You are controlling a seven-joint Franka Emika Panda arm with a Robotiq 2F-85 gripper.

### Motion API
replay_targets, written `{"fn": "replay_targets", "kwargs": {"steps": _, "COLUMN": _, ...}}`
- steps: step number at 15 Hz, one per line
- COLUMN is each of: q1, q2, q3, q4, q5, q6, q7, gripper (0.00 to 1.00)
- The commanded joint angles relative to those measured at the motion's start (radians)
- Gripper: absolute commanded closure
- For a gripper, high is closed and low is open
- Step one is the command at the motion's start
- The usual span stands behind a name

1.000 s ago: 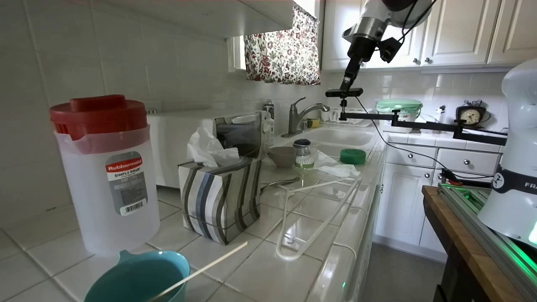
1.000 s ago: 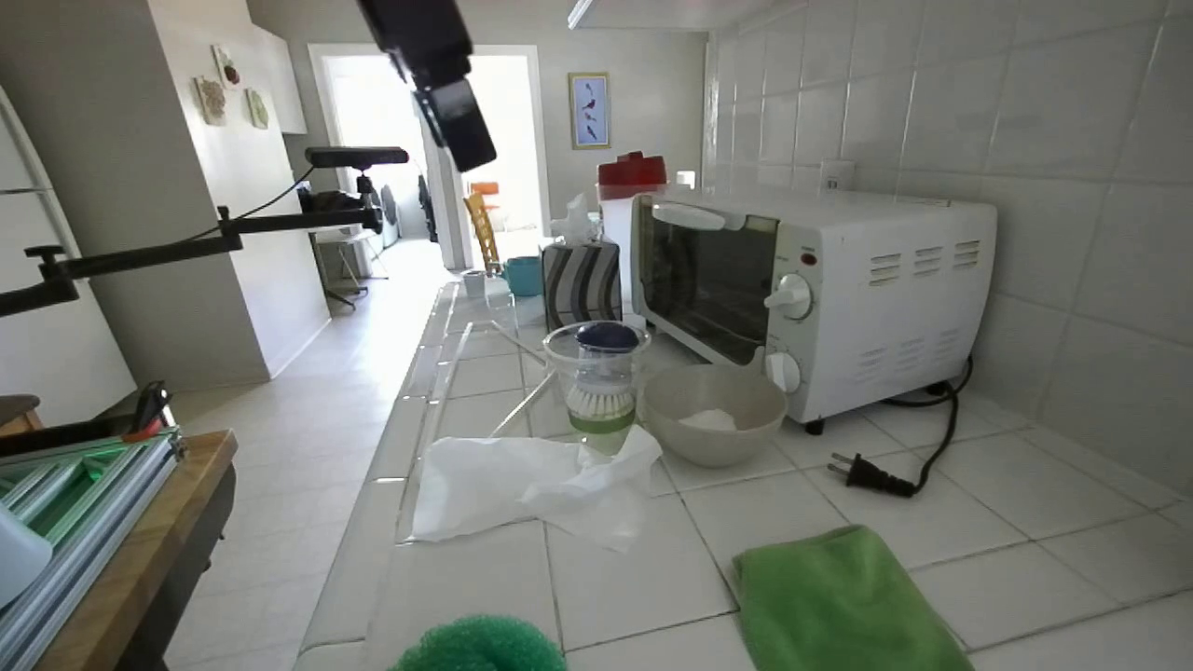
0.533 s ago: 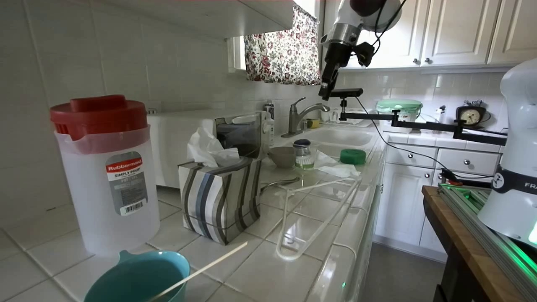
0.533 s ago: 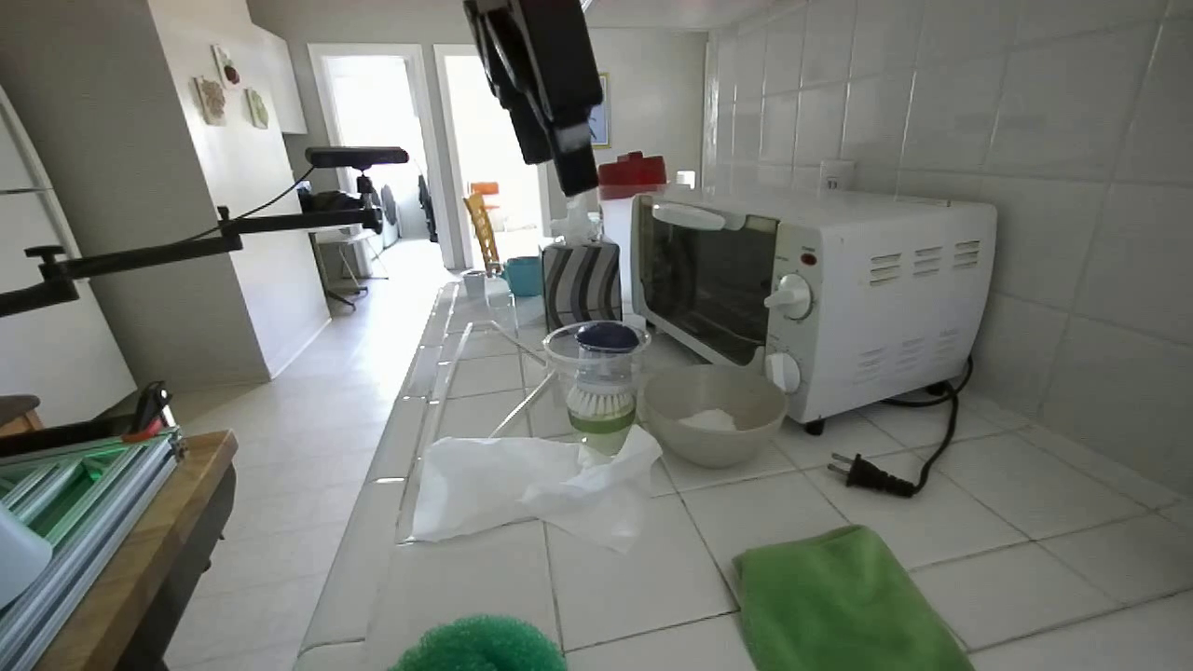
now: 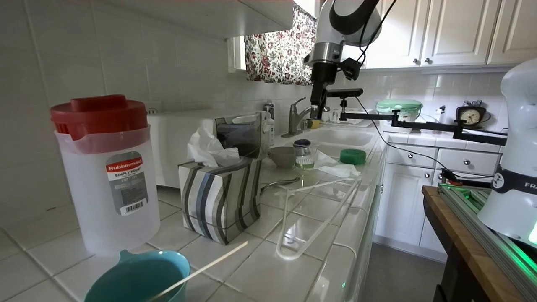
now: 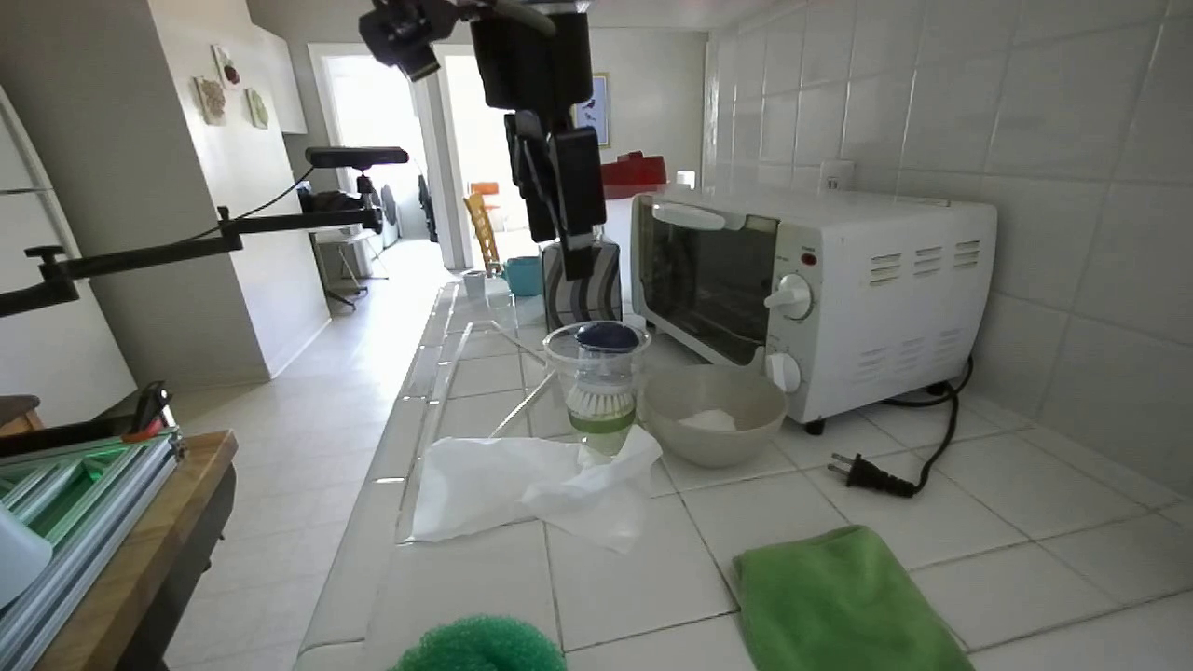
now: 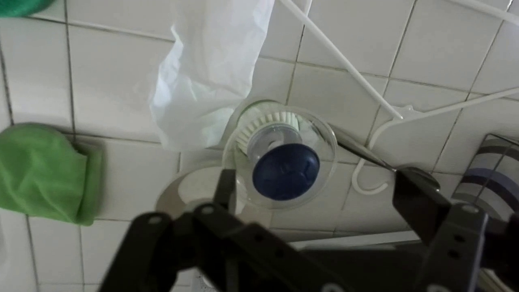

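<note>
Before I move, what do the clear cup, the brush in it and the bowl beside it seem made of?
Cup: glossy, transparent; plastic or glass, can't tell which.
Brush: shiny blue knob, likely plastic; pale bristles, probably synthetic.
Bowl: dull, opaque beige; perhaps ceramic, possibly plastic.

Far doorways (image 6: 373, 112) are totally blown out in an exterior view, and the floor (image 6: 298, 438) picks up the glow. Daylight pushes through the curtain (image 5: 281, 50), tiles (image 5: 268, 268) look glary, while the left wall (image 5: 84, 63) stays pretty dim. Wrist view's grayish, near gripper (image 7: 316, 188) dark and soft.
</note>
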Motion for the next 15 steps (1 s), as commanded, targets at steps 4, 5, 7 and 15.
{"fn": "replay_targets", "kwargs": {"steps": 4, "q1": -0.056, "q2": 0.030, "q3": 0.041, "q4": 0.021, "q5": -0.032, "q6": -0.014, "q7": 0.024, "gripper": 0.00}}
{"fn": "replay_targets", "kwargs": {"steps": 5, "q1": -0.061, "q2": 0.033, "q3": 0.041, "q4": 0.020, "q5": -0.032, "q6": -0.014, "q7": 0.023, "gripper": 0.00}}
{"fn": "replay_targets", "kwargs": {"steps": 7, "q1": -0.065, "q2": 0.032, "q3": 0.041, "q4": 0.015, "q5": -0.012, "q6": -0.003, "q7": -0.006, "gripper": 0.00}}
{"fn": "replay_targets", "kwargs": {"steps": 15, "q1": -0.065, "q2": 0.035, "q3": 0.060, "q4": 0.001, "q5": -0.010, "q6": 0.037, "q7": 0.001, "gripper": 0.00}}
